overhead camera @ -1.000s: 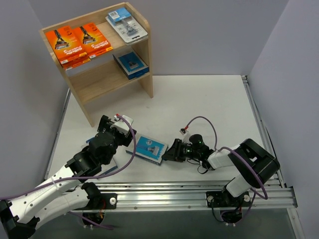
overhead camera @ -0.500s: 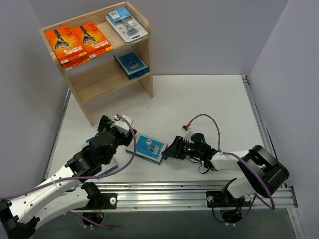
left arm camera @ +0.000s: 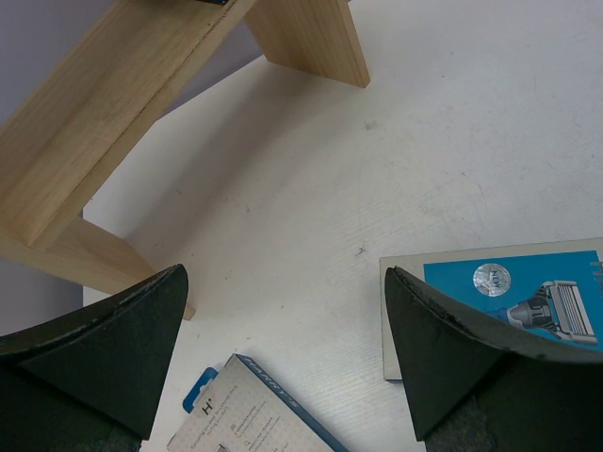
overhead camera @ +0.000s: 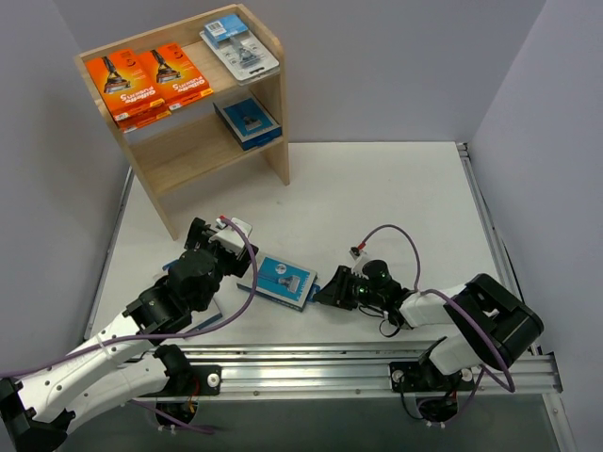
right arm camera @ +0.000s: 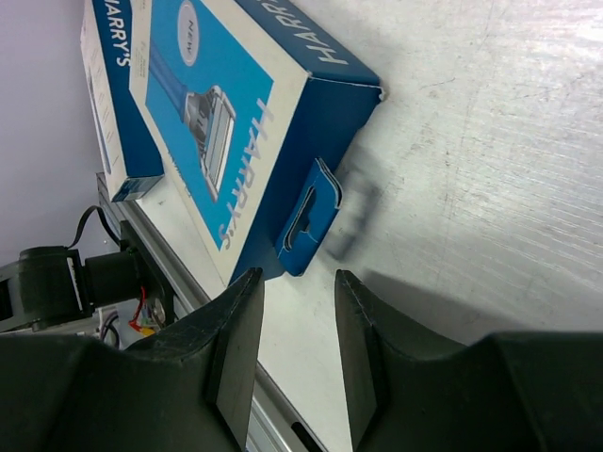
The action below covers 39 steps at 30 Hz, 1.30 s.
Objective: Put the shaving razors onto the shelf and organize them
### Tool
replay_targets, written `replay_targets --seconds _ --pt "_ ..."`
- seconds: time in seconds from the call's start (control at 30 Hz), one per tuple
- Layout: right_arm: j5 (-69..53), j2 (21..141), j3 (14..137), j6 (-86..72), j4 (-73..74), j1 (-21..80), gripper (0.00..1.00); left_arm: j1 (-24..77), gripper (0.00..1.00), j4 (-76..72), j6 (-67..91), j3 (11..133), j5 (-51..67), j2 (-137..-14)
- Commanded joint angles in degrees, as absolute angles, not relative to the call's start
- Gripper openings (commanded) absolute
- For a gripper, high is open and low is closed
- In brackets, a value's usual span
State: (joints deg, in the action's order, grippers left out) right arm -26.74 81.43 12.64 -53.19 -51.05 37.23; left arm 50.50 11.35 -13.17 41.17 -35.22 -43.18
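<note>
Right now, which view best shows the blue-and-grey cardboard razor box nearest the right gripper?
Right wrist: the blue-and-grey cardboard razor box is close up, print and hang tab legible. Top external shows it whole but small; left wrist catches only one end.

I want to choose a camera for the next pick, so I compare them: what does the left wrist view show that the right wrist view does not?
Only the left wrist view: the wooden base of the shelf and the left gripper, open. Only the right wrist view: the hang tab at the end of the blue razor box, just beyond the open right gripper. Both: that box lying on the white table, and a second box beside it.
</note>
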Motion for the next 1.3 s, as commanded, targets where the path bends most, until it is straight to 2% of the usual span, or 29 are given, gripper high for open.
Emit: replay_targets --seconds 0.0,0.4,0.83,1.13,1.27 --pt "-25.75 82.88 12.22 -53.88 -55.45 37.53 0.32 50.19 0.95 9.58 -13.01 42.19 -34.28 -42.45" --pt "-26.54 90.87 12.39 -54.75 -62.66 35.95 0.32 50.19 0.95 9.58 -13.1 42.19 -34.01 -42.71" --pt "-28.74 101.51 11.78 -57.57 -75.23 33.84 0.27 50.19 0.94 9.49 -13.18 42.1 -33.75 -43.33" --pt "-29.71 101.16 13.88 -57.31 -75.59 32.96 0.25 50.19 0.95 9.49 -13.27 42.1 -33.66 -43.68" --pt "-31.28 101.86 16.52 -56.08 -74.01 32.87 0.07 50.19 0.95 9.49 -13.27 42.19 -33.57 -43.51"
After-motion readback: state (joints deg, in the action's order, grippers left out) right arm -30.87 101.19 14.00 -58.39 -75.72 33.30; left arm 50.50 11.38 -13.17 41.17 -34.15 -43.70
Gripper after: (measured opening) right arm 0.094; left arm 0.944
